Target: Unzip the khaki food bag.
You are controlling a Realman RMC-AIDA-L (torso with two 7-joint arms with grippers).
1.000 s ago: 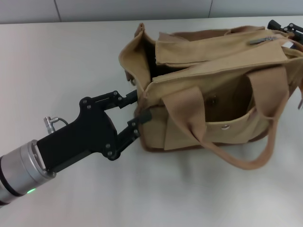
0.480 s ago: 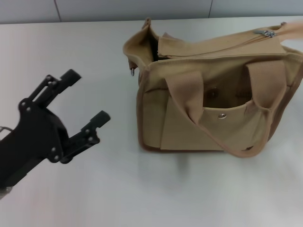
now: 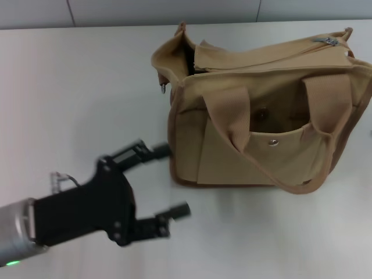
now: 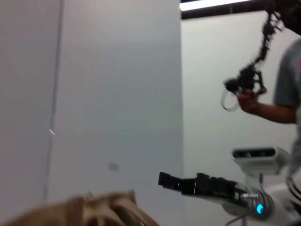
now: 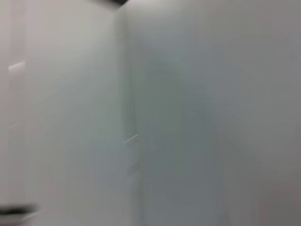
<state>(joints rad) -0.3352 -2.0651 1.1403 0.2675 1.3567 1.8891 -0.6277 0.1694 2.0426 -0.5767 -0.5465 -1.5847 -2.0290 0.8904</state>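
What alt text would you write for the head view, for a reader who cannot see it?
A khaki food bag stands on a pale table, its top gaping open at the end nearest the left gripper. The gripper hangs open beside the bag without touching it. The right gripper is out of view.

The khaki food bag (image 3: 264, 113) runs off the head view's right edge.
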